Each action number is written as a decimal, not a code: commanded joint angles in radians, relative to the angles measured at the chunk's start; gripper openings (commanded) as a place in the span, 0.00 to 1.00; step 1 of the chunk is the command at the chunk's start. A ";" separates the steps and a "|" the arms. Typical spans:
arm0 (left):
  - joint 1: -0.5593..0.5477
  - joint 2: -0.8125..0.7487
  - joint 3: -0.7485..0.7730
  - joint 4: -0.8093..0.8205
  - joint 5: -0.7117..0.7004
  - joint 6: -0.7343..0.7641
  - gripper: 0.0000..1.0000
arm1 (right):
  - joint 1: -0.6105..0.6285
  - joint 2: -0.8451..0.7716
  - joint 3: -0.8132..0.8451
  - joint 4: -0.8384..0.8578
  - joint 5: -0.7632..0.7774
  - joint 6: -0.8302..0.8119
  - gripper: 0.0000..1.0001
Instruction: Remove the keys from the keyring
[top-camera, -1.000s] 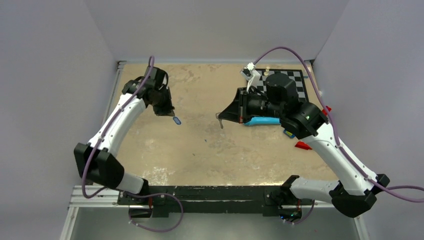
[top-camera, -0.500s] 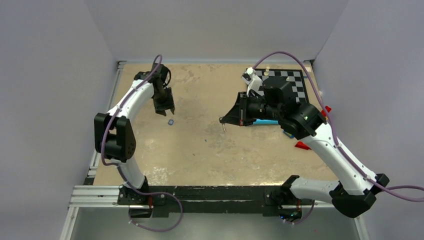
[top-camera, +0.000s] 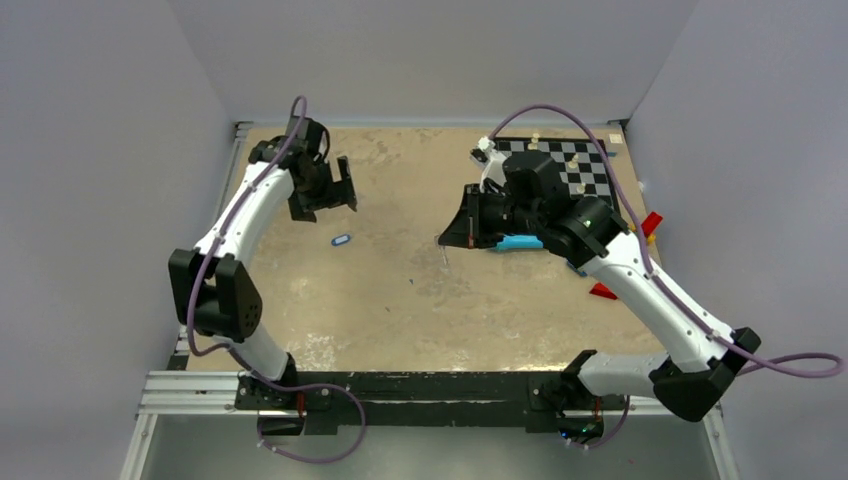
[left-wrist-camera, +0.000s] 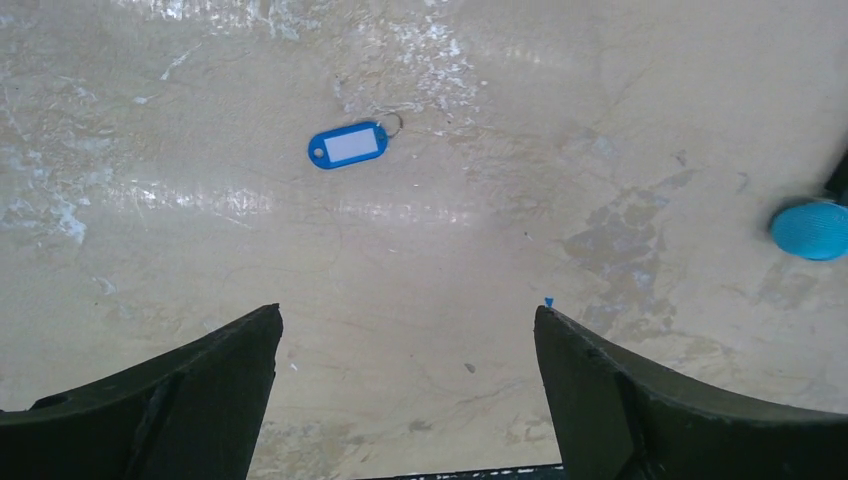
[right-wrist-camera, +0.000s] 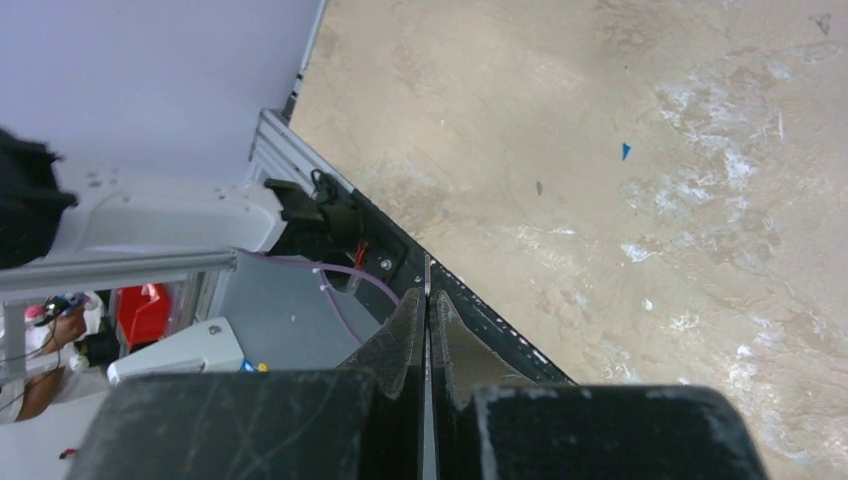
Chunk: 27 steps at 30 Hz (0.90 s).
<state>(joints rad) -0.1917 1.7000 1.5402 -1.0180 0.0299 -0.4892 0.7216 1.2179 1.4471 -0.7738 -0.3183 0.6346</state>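
Pinching key (right-wrist-camera: 427, 272): right gripper (top-camera: 443, 238) | blue tag (left-wrist-camera: 347, 146) well apart | light-blue tube (top-camera: 520, 242), chessboard (top-camera: 575, 165) nearby

Bright, even light; soft shadows; table (left-wrist-camera: 200, 197) glare (left wrist cam)

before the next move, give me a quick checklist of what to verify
1. left gripper open, nothing in it: ok
2. blue tag lying flat on the table, apart from both grippers: ok
3. ring on the tag's end, no key showing on it: ok
4. right gripper shut on a thin metal sliver: ok
5. that sliver is a key: cannot tell, seen edge on
6. light-blue tube out of the right arm's way: cannot tell, the arm partly hides it
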 joint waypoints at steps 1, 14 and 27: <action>0.003 -0.173 -0.035 0.028 0.045 -0.036 1.00 | -0.001 0.075 0.034 -0.033 0.094 -0.015 0.00; 0.003 -0.513 -0.297 0.034 0.106 -0.059 1.00 | -0.082 0.564 0.266 -0.114 0.108 -0.056 0.00; 0.003 -0.619 -0.345 0.010 0.115 -0.042 1.00 | -0.094 0.908 0.432 -0.134 0.065 -0.070 0.00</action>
<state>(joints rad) -0.1921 1.1034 1.1976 -1.0134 0.1291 -0.5381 0.6315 2.1231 1.8370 -0.9024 -0.2329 0.5816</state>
